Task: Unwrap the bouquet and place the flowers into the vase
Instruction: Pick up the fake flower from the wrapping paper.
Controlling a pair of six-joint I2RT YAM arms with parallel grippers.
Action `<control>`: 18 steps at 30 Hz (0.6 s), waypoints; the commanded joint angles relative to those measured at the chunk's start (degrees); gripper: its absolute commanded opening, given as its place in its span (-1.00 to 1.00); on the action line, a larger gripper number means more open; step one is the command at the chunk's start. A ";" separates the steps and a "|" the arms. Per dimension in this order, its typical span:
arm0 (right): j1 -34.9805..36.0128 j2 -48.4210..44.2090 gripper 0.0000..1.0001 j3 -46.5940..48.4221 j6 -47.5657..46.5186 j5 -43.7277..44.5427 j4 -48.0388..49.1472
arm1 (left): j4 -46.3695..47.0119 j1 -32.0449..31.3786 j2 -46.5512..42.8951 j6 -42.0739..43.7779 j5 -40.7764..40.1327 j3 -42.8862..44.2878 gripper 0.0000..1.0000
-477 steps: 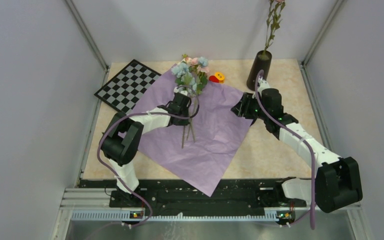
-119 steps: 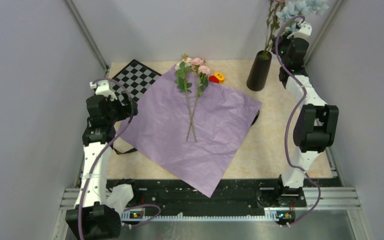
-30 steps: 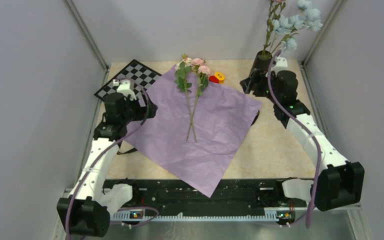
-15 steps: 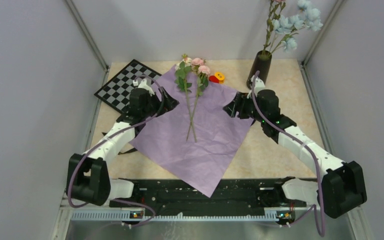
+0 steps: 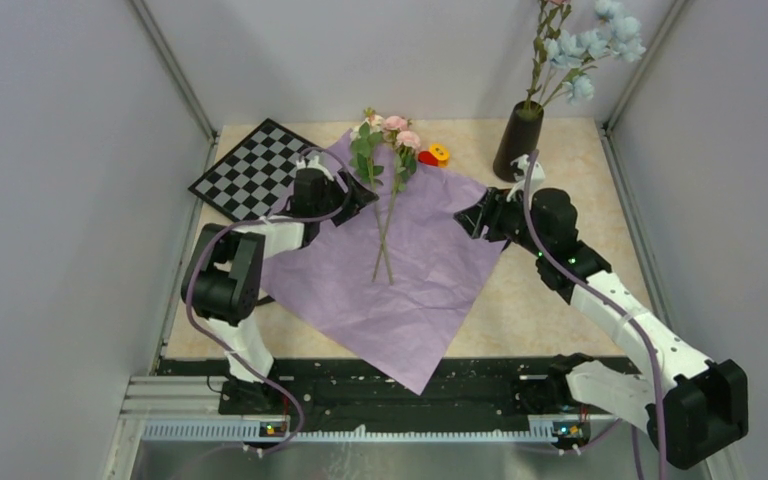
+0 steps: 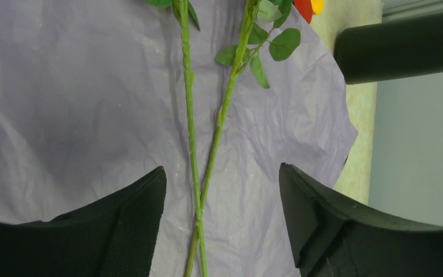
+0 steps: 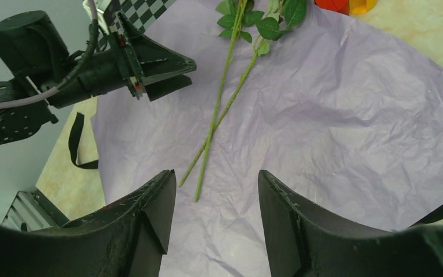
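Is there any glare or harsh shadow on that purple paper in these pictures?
Top view: even, soft light on the purple paper, no glare. Left wrist view: creases softly shaded, stems sharp. Right wrist view: likewise, the right gripper dark against it.

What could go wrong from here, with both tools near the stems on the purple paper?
1. The two stems lie crossed, so one grasp may drag both.
2. They lie flat on the loose purple paper, which a grasp may pinch too.
3. The left tool and the right tool, both open, face each other across the stems and might collide.
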 commanded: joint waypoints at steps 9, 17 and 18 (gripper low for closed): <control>0.29 -3.52 0.07 0.33 -0.65 0.99 -0.50 | 5.28 -0.18 9.16 2.01 3.71 7.98 0.25; 0.35 -3.54 0.01 0.51 -0.34 0.83 -1.03 | 3.72 -0.14 14.71 2.72 7.01 12.25 0.13; 0.30 -3.61 0.00 0.57 -0.33 0.83 -1.13 | 3.79 -0.14 15.19 2.64 7.52 12.69 0.10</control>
